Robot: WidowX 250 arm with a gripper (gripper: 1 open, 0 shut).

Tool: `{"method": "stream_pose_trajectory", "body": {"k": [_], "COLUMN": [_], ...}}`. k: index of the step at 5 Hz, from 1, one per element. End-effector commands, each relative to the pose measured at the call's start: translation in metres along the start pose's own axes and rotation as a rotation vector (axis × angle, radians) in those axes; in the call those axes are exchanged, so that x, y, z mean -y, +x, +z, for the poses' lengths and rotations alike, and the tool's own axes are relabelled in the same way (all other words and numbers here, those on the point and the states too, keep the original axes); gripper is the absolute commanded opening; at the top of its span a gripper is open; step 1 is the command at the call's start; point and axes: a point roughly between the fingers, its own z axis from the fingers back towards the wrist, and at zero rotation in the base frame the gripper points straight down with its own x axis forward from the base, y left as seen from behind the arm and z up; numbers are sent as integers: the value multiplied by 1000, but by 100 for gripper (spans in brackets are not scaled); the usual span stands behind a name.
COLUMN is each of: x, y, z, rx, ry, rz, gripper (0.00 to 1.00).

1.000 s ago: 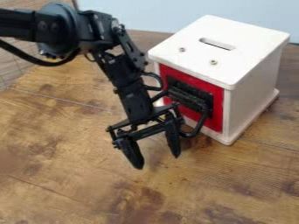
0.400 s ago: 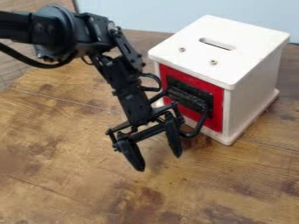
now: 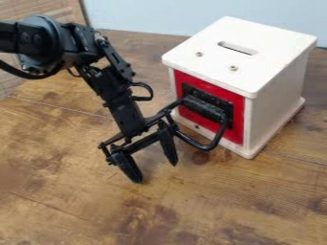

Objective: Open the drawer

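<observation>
A white box (image 3: 255,53) stands on the wooden table at the right, and its left side is a red drawer front (image 3: 192,87). A black handle (image 3: 207,112) juts out from the red front, with a black loop hanging below it. My gripper (image 3: 153,167) is open and empty. It points down at the table, just left of the handle and apart from it. One black fingertip (image 3: 134,175) is near the table surface. I cannot tell how far the drawer stands out from the box.
The wooden table (image 3: 76,206) stretches to the left and front of the box. The black arm (image 3: 64,48) reaches in from the upper left. A slot and two small screws show on top of the box.
My gripper has moved left, away from the drawer handle, and stays open. The box and drawer front look the same.
</observation>
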Motion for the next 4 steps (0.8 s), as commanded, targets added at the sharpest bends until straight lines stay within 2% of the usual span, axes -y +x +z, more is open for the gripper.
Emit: {"method": "stream_pose_trajectory", "body": {"k": [1, 2, 3, 4], "x": [41, 31, 29, 25], "y": [28, 24, -8, -28], "z": [44, 56, 59, 51], "rx": [180, 186, 187, 206], "ry": [-192, -220, -189, -161], "rz": [11, 44, 8, -26], "gripper": [100, 100, 100, 100]}}
